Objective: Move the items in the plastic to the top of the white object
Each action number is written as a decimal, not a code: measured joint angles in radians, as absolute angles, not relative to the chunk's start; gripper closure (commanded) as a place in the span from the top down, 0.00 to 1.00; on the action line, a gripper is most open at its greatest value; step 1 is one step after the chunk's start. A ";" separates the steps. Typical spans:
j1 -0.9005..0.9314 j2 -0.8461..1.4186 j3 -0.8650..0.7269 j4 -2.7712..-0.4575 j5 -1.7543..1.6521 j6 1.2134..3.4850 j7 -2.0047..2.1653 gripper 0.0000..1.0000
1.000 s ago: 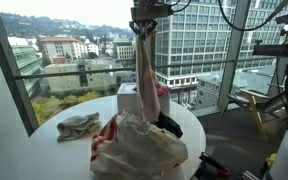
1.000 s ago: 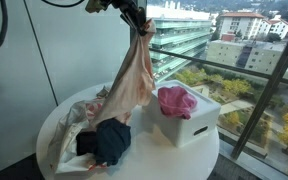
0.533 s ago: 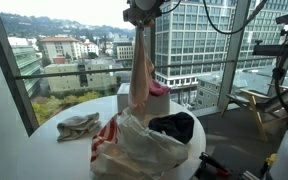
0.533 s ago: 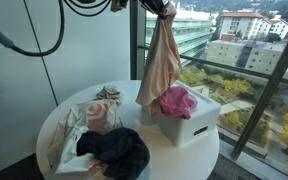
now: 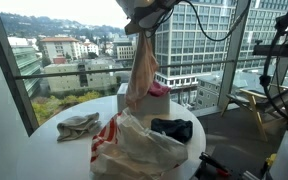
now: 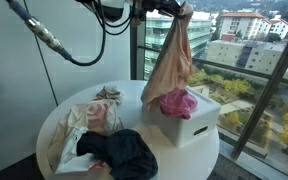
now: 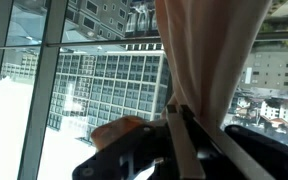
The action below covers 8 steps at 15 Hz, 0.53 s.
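Note:
My gripper [image 6: 181, 11] is high above the table, shut on the top of a long beige garment [image 6: 172, 60]. The garment hangs down with its lower end at the white box [image 6: 186, 128]. A pink garment [image 6: 176, 101] lies on top of the box. In an exterior view the gripper [image 5: 148, 30] holds the beige garment [image 5: 141, 70] over the box [image 5: 127, 97]. In the wrist view the shut fingers [image 7: 181, 118] pinch the beige cloth [image 7: 199, 50]. The crumpled plastic bag [image 5: 139, 148] lies on the table with a dark garment [image 5: 174, 128] partly out of it.
The round white table [image 6: 54, 110] stands by a large window. A grey-white rag [image 5: 79, 125] lies near the table's far side. More cloth [image 6: 97, 115] rests in the bag. The dark garment [image 6: 119, 152] lies at the table's front edge. A chair and cables [image 5: 264, 95] stand beside the table.
The gripper has lifted the beige garment out of the bag and carried it over the white box. The dark garment has slid partly out of the bag.

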<state>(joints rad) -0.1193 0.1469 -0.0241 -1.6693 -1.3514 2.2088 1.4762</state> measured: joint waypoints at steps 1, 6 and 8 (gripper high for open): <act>-0.115 0.169 -0.028 -1.672 -1.357 2.208 1.486 0.02; -0.110 0.291 -0.033 -1.702 -1.331 2.220 1.513 0.02; -0.111 0.341 -0.036 -1.709 -1.290 2.227 1.514 0.02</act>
